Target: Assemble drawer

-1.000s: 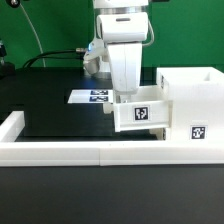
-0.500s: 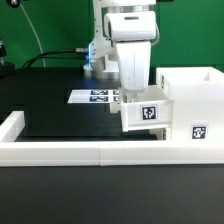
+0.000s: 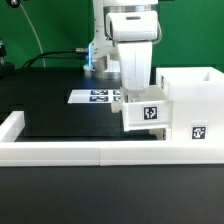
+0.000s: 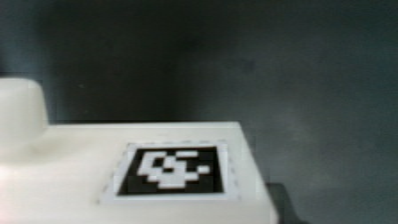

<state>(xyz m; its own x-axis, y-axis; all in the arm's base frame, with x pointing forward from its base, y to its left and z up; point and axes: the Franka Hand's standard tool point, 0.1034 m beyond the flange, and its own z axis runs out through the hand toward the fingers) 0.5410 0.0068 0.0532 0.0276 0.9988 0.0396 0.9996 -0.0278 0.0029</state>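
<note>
A small white open-top tray [image 3: 145,115] with a black-and-white tag on its front sits partly inside the tall white box, under my gripper [image 3: 134,94], just above the black table. The gripper reaches down into the tray, so its fingertips are hidden behind the tray wall; the tray moves with the arm. The tall white box [image 3: 192,98], with a tag low on its front, stands on the exterior view's right. The wrist view shows a tagged white surface [image 4: 171,168] close below, and no fingers. A second tray shows partly below the first.
The long low white border wall [image 3: 80,152] runs along the front, with a short arm [image 3: 12,125] at the exterior view's left. The marker board [image 3: 92,96] lies flat behind the tray. Cables hang behind the arm.
The arm and the tray shifted together toward the exterior view's right, further into the tall box, between one second and half a second ago. Both have moved slightly further since.
</note>
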